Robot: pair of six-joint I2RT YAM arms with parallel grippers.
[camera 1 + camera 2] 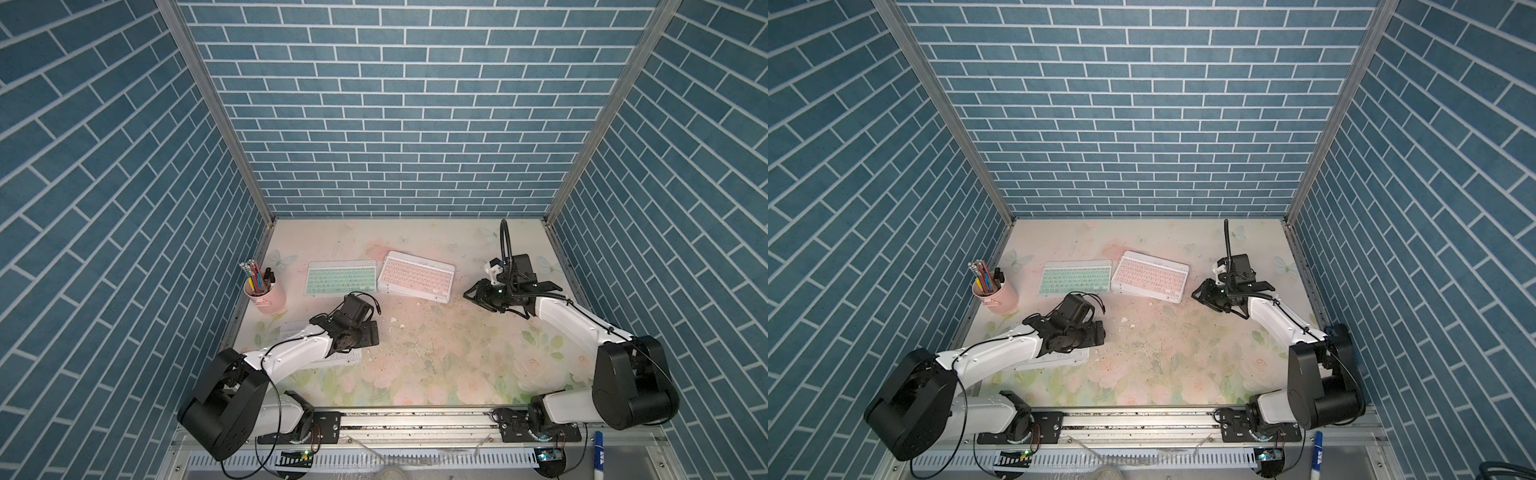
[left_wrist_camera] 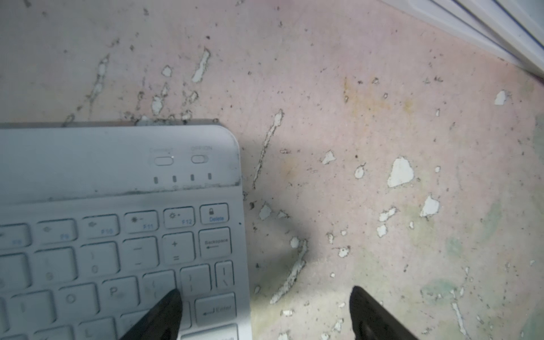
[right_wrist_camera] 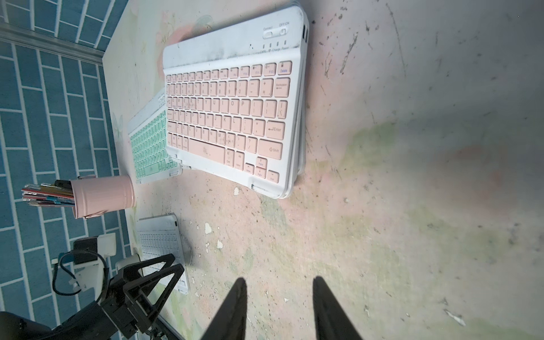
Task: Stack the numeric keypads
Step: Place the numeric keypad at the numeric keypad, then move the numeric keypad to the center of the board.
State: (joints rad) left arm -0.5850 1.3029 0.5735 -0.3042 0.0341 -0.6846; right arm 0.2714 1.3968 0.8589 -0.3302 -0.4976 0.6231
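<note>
Tabletop (image 1: 436, 353): one green keypad (image 1: 341, 277), one cup (image 1: 270, 297)

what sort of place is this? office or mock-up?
Likely a staged lab cell, not an office: brick-print wall panels on metal framing, two arms on a rail, worn floral tabletop.

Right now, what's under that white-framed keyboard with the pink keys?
The pink-keyed white keyboard tops a stack: thin white edges of other keyboards peek out beneath it. Their key colours and exact number are covered.
</note>
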